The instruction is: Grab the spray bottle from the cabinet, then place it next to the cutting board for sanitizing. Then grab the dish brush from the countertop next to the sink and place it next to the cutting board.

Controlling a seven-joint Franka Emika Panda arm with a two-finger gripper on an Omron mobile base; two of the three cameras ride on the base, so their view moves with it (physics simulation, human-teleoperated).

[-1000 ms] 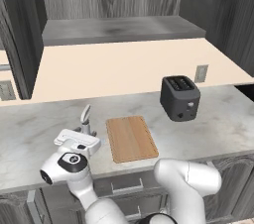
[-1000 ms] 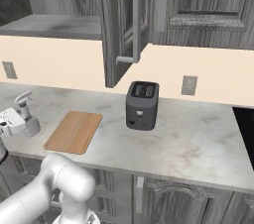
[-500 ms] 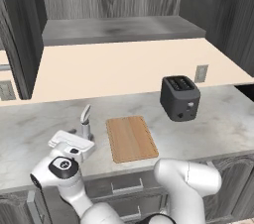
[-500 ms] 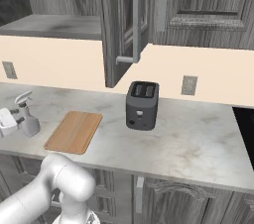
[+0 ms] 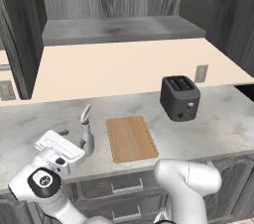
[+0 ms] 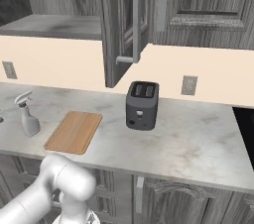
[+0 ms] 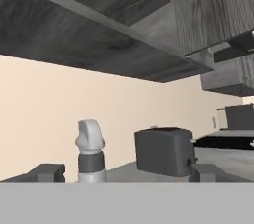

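Grey-white spray bottle upright on countertop beside cutting board; gripper released, fingers apart.

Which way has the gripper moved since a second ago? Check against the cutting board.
Yes. Left base view: the gripper has backed left, away from the spray bottle and cutting board.

Brightness: you get even, flat rendered light in both base views.
Shadows: soft and faint beside the toaster and spray bottle.
Dark zones: the cabinet underside looks dim in your hand view.
Sharpness: the hand view seems slightly soft; base views are crisp.
Glare: the countertop shows mild sheen.
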